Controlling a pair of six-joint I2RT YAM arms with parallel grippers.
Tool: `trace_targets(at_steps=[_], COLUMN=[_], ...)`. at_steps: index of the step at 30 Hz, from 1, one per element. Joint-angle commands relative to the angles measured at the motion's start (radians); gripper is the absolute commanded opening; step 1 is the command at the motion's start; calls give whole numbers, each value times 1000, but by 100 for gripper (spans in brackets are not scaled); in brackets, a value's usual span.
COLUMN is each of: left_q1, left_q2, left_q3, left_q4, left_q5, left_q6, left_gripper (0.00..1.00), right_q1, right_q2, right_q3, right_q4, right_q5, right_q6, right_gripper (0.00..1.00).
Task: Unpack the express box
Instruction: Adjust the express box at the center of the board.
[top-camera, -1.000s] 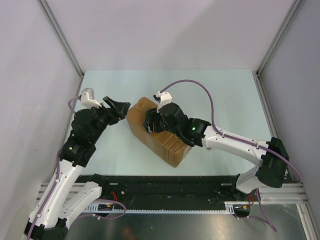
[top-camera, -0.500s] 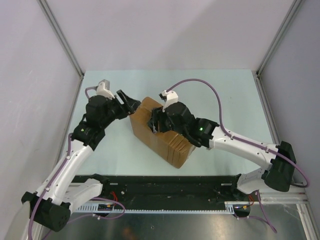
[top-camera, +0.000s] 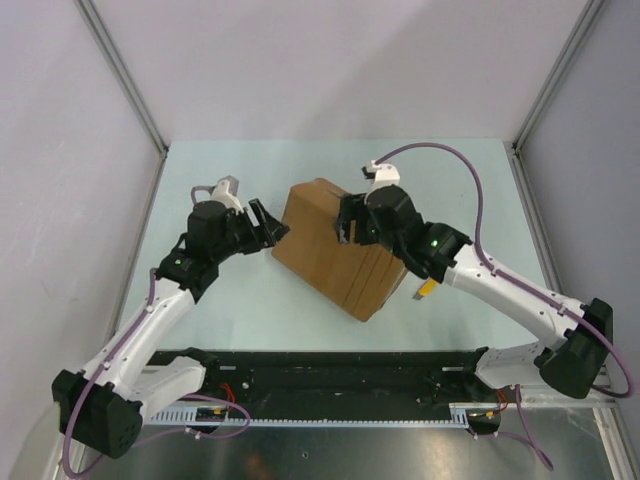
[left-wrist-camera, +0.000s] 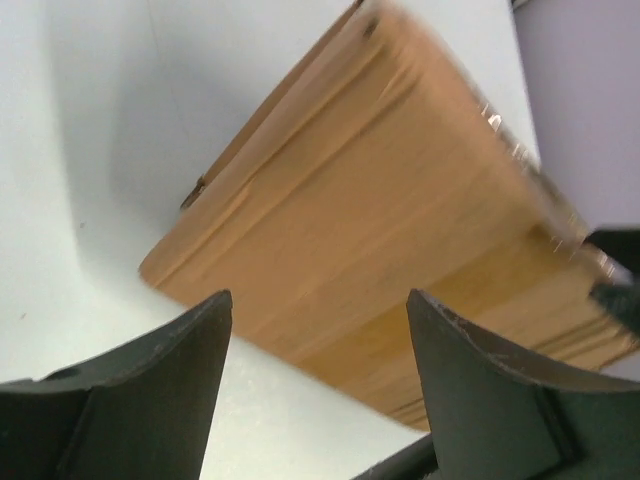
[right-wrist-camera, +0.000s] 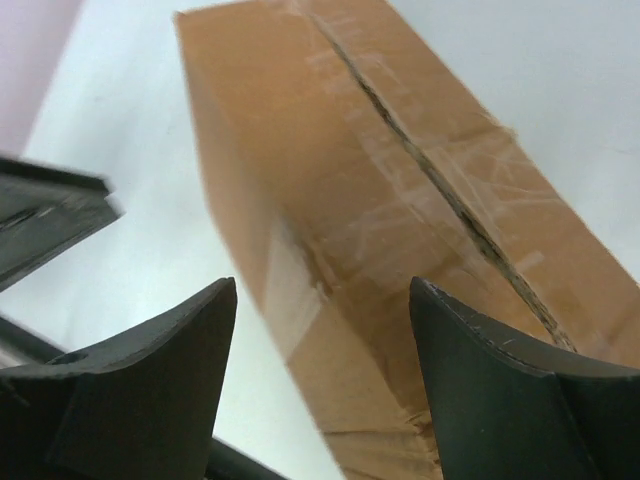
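Top external: the express box (top-camera: 330, 250) sits on the pale surface (top-camera: 230, 300) about mid-way across, turned diagonally, one corner toward the back wall and one toward the arm bases. The left claw (top-camera: 272, 228) is at the box's left side, jaws spread, nothing between them; whether a tip touches the cardboard cannot be told from here. The right claw (top-camera: 344, 222) is over the box's upper right edge, jaws also apart, nothing held. A small yellow object (top-camera: 425, 290) shows beside the right forearm, too small to identify. Left wrist: two dark fingers (left-wrist-camera: 150, 400) stand wide apart at the bottom of the frame. The box lies ahead of them, seen at a tilt and somewhat blurred, with the fingertips overlapping its near edge in the frame; no grip. Right wrist: fingers (right-wrist-camera: 500, 400) wide apart and empty, looking down on the box top. A taped seam runs the length of the top with a dark line along its middle, and the glossy tape is wrinkled. The other claw's dark edge shows at far left.
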Motion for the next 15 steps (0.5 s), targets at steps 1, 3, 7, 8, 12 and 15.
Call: trace_targets(at_steps=[1, 3, 7, 8, 12, 15], left_q1=[1, 1, 1, -1, 1, 1], left_q2=[27, 21, 10, 10, 25, 7], left_q3=[-44, -54, -56, -61, -99, -146], left_q4=[26, 29, 31, 31, 27, -17], left_q5=[-9, 0, -10, -10, -7, -61], left_q6=[61, 57, 72, 70, 31, -15], left_gripper=[76, 77, 83, 84, 76, 66], right_q1=[-171, -189, -103, -84, -41, -11], right_q2=[42, 97, 140, 137, 129, 122], right_q3=[-29, -36, -37, -37, -37, -37], right_q4=[-89, -77, -65, -57, -19, -14], right_q5=[-99, -285, -366, -339, -325, -300], right_q6=[-55, -103, -137, -137, -88, -63], right_gripper=[74, 72, 69, 68, 70, 69])
